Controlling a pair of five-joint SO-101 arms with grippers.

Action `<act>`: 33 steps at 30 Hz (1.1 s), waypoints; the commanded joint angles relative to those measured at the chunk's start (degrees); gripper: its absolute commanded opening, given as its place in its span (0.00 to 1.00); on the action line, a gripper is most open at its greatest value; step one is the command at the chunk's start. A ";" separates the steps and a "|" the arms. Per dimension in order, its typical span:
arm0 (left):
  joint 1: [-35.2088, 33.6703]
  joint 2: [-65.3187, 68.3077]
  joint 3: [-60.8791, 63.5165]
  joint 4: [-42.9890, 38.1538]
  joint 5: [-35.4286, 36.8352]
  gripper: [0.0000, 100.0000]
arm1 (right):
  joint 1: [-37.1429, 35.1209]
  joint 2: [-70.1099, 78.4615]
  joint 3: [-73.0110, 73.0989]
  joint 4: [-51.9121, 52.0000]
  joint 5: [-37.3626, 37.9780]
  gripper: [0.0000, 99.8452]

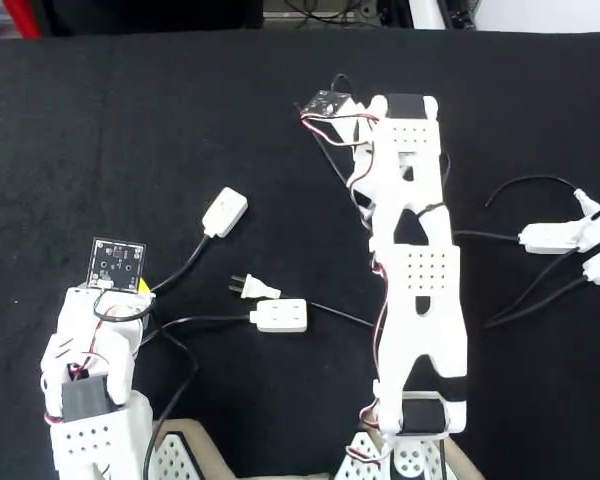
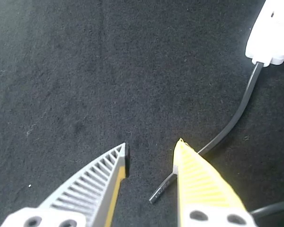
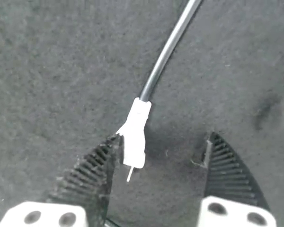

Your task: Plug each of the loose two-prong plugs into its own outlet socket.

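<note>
- Right pincer (image 3: pixel 163 137): open, with the black ribbed fingers spread and gripping nothing.
- Small white two-prong plug (image 3: pixel 135 135): lies on the black cloth worktop (image 3: pixel 47 56) between the fingers. It rests against the inner edge of one finger and is well apart from the other. One thin prong points back toward the pincer base; a second prong cannot be made out.
- Thin black plug cable (image 3: pixel 168 54): runs from the plug straight ahead of the right pincer and is cut off by the frame edge.
- Left pincer (image 2: pixel 151 144): open, with one grey finger and one yellow finger, holding nothing.
- White oblong outlet socket (image 2: pixel 272 33): ahead of the left pincer, off to the yellow finger's side, partly cut off by the frame edge.
- Black socket cable (image 2: pixel 232 120): passes behind the yellow fingertip. A short stretch shows between the fingers; whether it ends there cannot be told.
- The high view adds a second white plug with bare prongs (image 1: pixel 252 288). Just beside it is a white rectangular socket block (image 1: pixel 280 316). Both lie on the yellow-finger side of the left pincer, between the two arms.
</note>
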 commanded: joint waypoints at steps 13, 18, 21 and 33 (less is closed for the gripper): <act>-0.40 -0.35 1.10 0.18 -0.53 0.17 | -3.78 2.15 0.84 2.46 -7.56 0.21; -0.40 -0.35 1.10 0.18 -0.53 0.17 | -3.69 2.15 0.84 2.46 -9.05 0.05; -0.40 -0.35 1.10 0.18 -0.53 0.17 | -3.69 1.98 0.66 2.46 -9.05 0.01; -0.40 -0.35 1.10 0.18 -0.62 0.17 | -2.20 -14.81 8.75 2.46 -13.98 0.01</act>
